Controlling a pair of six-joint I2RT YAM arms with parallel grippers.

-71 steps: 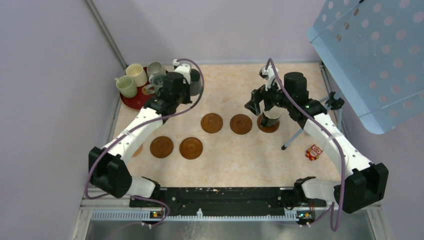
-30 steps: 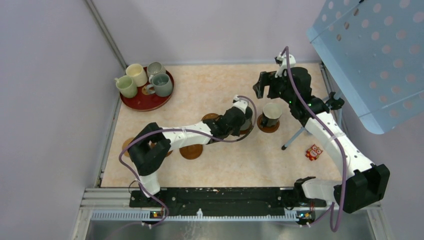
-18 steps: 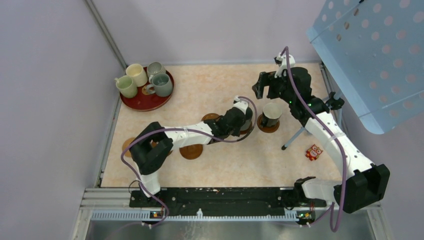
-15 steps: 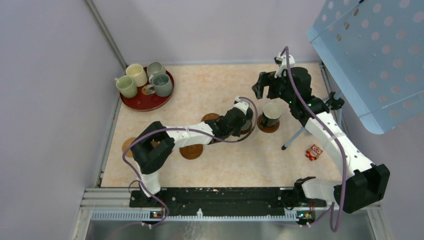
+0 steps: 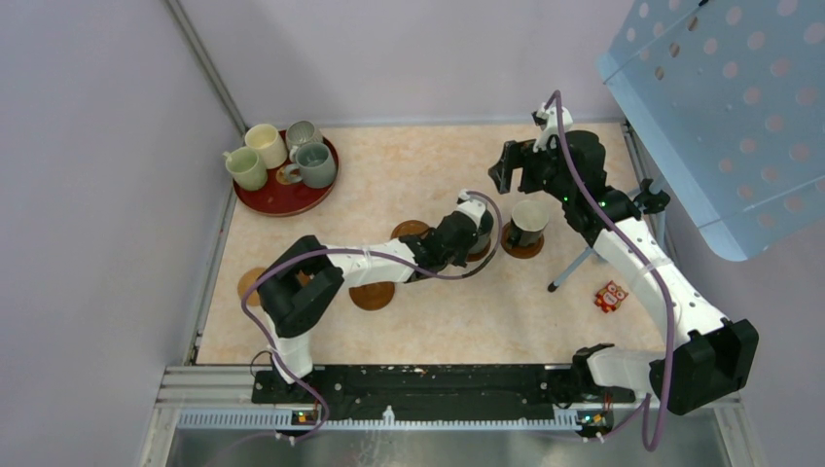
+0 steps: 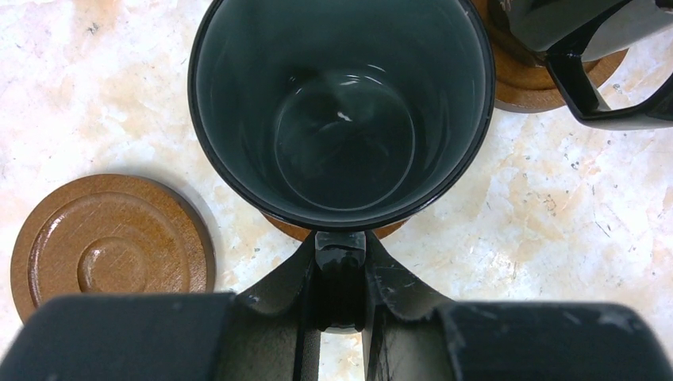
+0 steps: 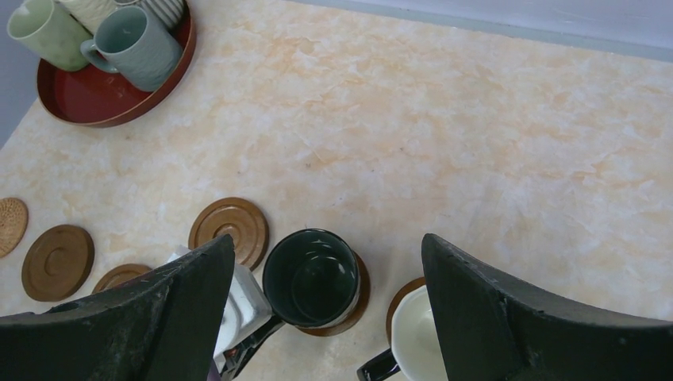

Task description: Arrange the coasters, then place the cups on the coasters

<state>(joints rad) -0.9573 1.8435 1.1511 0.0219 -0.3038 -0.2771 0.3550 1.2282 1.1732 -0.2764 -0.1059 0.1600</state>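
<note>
I have the left gripper (image 6: 341, 274) clenched on the handle at 6 o'clock of the dark green cup (image 6: 341, 119), above a coaster (image 6: 279, 225). The right gripper (image 7: 327, 246) stands released, empty.

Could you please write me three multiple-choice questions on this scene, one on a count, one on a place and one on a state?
1. How many cups stand on the red tray?
A) two
B) four
C) six

2. Where is the dark green cup?
A) over a brown coaster
B) on the red tray
C) on bare table, far from any coaster

3. What is the left hand doing?
A) hanging open
B) shut on a coaster
C) shut on the dark green cup's handle

Answers:
1 B: the top view shows four cups on the tray.
2 A: the right wrist view shows the coaster's edge under the cup.
3 C: the left wrist view shows the hand closed around the handle.
</note>
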